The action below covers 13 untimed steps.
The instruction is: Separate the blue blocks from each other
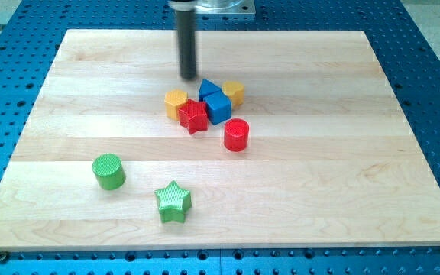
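Blue blocks, two of them, sit pressed together near the middle of the wooden board (pixel 357 153), slightly toward the view's top: a blue cube (pixel 218 107) in front and a second blue block (pixel 207 88), whose shape I cannot quite make out, touching it at about 11 o'clock. They are locked into a tight cluster. A red star (pixel 193 116) leans against the cube at 8 o'clock, a yellow block (pixel 176 103) sits just beyond the star at 9 o'clock, and another yellow block (pixel 234 92) touches the pair at 1 o'clock. A red cylinder (pixel 236 134) stands just beside the cube at 5 o'clock, apart from it.

My tip (pixel 188 77) rests on the board just beside the rear blue block, at about 10 o'clock from it, near but seemingly not touching. There is no hand to open or close here; the rod is bare and holds nothing. That placement reads as a setup for a wedge: coming in from the top-left, a push could drive between the two blues or carry the rear one away. The crowding is the difficulty, since any shove is likely to drag the yellow neighbours or the star along.

A green cylinder (pixel 108 170) and a green star (pixel 173 202) lie well apart at 7 o'clock of the cluster, out of the way.
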### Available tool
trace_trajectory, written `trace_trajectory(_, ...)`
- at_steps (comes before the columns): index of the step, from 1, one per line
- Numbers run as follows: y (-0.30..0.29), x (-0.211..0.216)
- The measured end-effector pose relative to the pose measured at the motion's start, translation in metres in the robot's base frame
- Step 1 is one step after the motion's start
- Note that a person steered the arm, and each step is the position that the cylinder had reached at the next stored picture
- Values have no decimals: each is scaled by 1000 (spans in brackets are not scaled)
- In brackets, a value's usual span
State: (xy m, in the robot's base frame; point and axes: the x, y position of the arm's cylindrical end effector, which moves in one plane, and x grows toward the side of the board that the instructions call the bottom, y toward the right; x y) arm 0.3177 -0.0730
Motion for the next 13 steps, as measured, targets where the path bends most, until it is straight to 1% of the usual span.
trace_trajectory(1,28,31)
trace_trajectory(2,62,71)
trace_trajectory(3,90,91)
trace_trajectory(4,112,96)
trace_trajectory(5,121,126)
trace_trajectory(6,171,175)
trace_trajectory(7,176,141)
trace_trajectory(8,209,139)
trace_trajectory(9,242,191)
trace_trajectory(10,190,225)
trace_trajectory(13,214,210)
